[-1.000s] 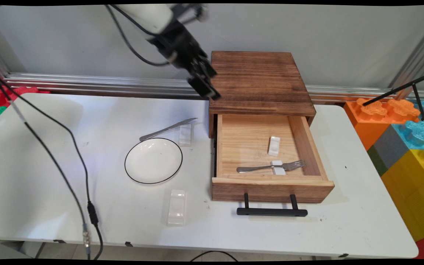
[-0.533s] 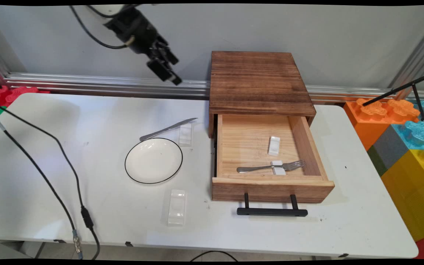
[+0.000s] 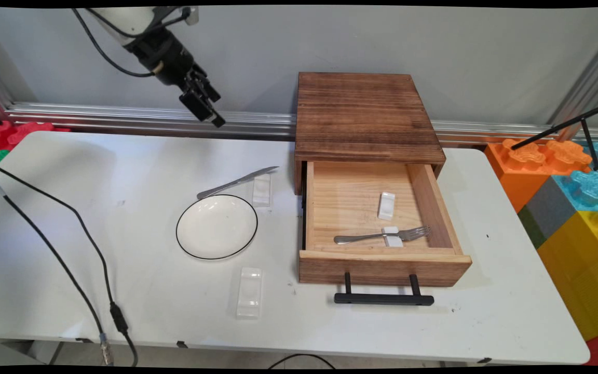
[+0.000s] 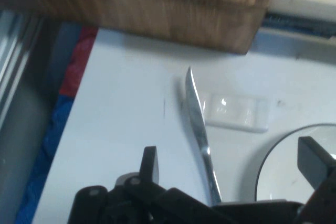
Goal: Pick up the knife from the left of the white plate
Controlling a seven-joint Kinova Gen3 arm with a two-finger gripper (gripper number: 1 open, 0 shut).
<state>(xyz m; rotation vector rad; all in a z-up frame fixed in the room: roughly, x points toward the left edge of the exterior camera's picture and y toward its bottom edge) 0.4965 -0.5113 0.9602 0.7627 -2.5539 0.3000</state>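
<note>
My gripper hangs high over the table's far edge, left of the wooden drawer box, open and holding nothing. In the hand view its fingers stand wide apart, gripper. Below it a silver knife lies with its blade on a white rest, just behind a black-rimmed white plate. The hand view shows the knife, the rest, part of the plate and the box.
The box's drawer is pulled out, its black handle toward the near edge. Inside lie a fork on a small white rest and another rest. A third white rest lies in front of the plate. Coloured blocks stand at the right.
The gripper has swung left, away from the box's front left corner, to above the table's far edge. Nothing on the table has moved.
</note>
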